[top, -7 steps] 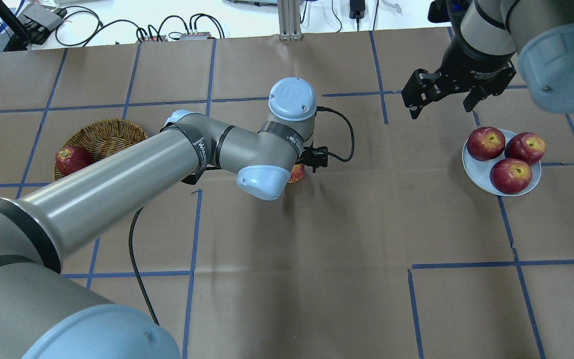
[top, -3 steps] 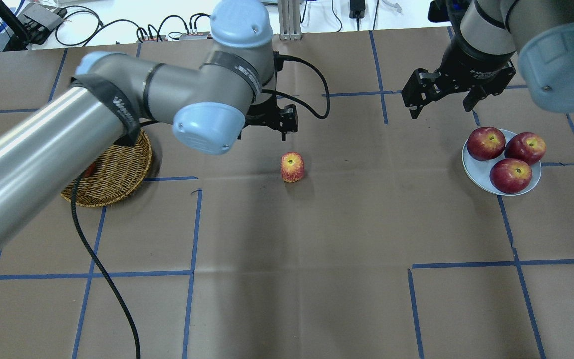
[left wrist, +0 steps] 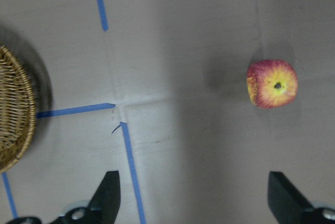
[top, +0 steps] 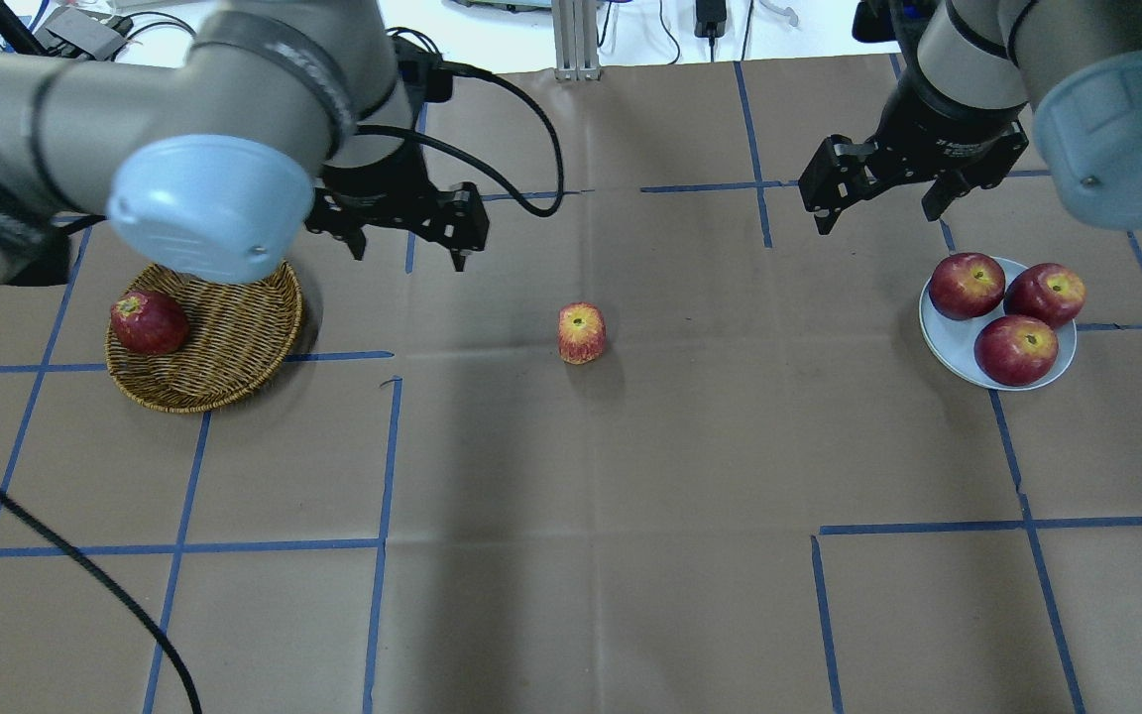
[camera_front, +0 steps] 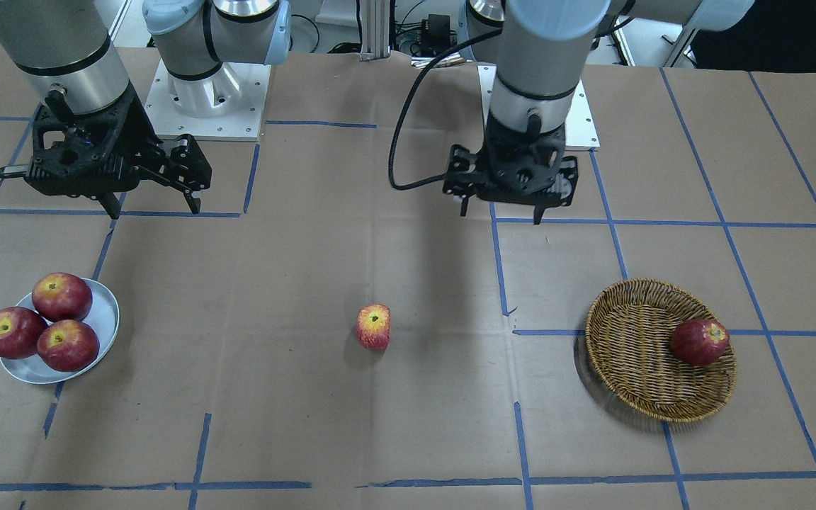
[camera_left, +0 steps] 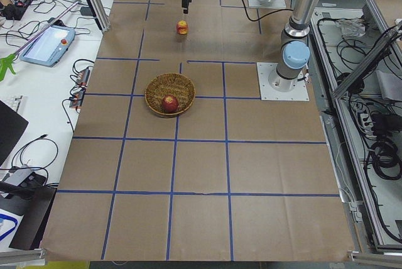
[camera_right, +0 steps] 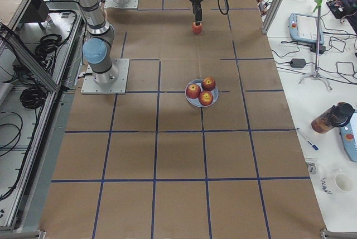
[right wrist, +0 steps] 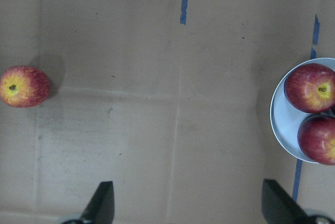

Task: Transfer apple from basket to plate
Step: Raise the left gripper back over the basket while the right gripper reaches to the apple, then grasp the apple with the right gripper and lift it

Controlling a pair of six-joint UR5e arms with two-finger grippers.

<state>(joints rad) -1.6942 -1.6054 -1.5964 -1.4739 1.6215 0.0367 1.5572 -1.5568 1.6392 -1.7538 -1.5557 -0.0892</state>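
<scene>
The apple [top: 581,334], red with a yellow-orange stem end, stands alone on the table's middle; it also shows in the front view [camera_front: 374,326] and the left wrist view [left wrist: 272,84]. The wicker basket [top: 234,342] at the left holds one dark-red apple [top: 148,322]. The pale plate [top: 946,342] at the right carries three deep-red apples. My left gripper [top: 408,246] is open and empty, above the table between the basket and the apple. My right gripper [top: 875,220] is open and empty, beyond the plate and to its left.
The table is brown paper with blue tape lines. The left arm's black cable [top: 521,129] loops above the table behind the gripper. Cables and boxes lie beyond the far edge. The right wrist view shows the apple [right wrist: 24,86] at left and the plate [right wrist: 280,124] at right.
My left arm has swung away from over the apple, back and to the left toward the basket. The apple stays on the table. The right arm has not moved.
</scene>
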